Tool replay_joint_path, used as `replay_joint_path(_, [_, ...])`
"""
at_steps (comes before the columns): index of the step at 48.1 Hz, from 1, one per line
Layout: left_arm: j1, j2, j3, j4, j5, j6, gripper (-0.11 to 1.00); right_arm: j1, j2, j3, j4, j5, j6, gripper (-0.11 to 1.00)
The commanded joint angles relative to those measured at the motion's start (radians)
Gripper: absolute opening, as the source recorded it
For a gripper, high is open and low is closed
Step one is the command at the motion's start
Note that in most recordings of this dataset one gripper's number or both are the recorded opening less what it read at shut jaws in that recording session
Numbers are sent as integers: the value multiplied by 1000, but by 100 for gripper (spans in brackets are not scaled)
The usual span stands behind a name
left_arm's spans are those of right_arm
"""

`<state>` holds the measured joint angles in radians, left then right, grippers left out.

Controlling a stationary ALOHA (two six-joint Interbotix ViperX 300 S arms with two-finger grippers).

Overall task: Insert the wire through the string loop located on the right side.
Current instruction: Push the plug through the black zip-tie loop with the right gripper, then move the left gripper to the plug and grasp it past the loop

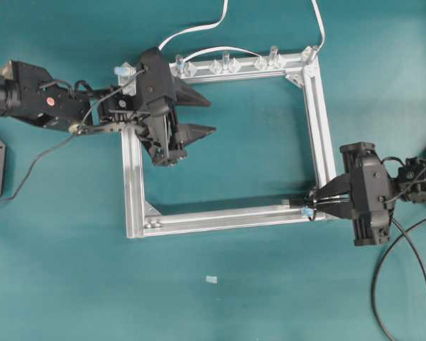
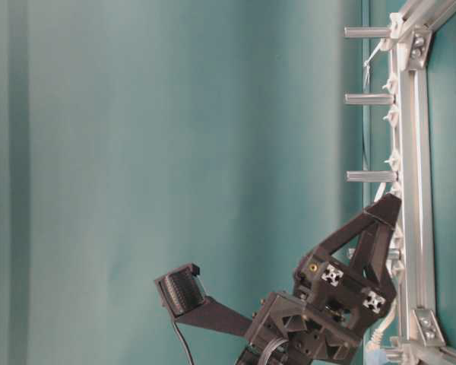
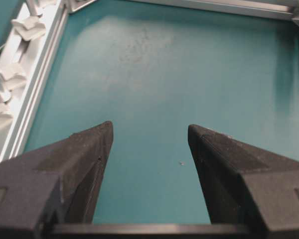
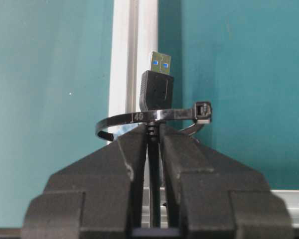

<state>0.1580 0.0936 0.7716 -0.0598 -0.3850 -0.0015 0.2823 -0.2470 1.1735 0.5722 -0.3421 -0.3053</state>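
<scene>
My right gripper [image 4: 153, 127] is shut on the wire, a thin black cable running up between the fingers. The wire's black plug [image 4: 156, 89] stands just past the fingertips, metal tip pointing away. The string loop [image 4: 139, 117], a thin black band with a small locking head, crosses the plug's base right above the fingertips. I cannot tell whether the plug passes through it. From overhead, the right gripper [image 1: 314, 197] sits at the frame's lower right corner beside the loop's pale blue bit [image 1: 307, 212]. My left gripper [image 1: 211, 116] [image 3: 149, 132] hangs open and empty over the upper left.
A rectangular aluminium frame [image 1: 316, 114] lies on the teal table. Clear plastic clips [image 1: 224, 65] line its far rail, with white cables [image 1: 199, 30] leading away from them. A small pale scrap [image 1: 211, 279] lies in front of the frame. Black cables [image 1: 383, 284] trail at the lower right.
</scene>
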Motion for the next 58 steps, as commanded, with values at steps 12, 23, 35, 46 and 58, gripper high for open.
replay_joint_path(12, [-40,14,-26,0,-5,-2,64,-3,-8,-17,-3,-8,-2,12])
replay_joint_path(23, [-101,17,-34,0,2,-3,64,-3,-8,-17,-3,-6,-2,12])
replay_joint_path(35, [-190,17,-58,0,67,-3,64,-3,-8,-14,-3,-8,-2,12])
replay_joint_path(46, [-252,20,-86,0,126,-5,64,-3,-8,-14,-3,-8,-2,12])
replay_joint_path(58, [-262,29,-109,0,138,-5,65,-3,-8,-14,-3,-8,-2,12])
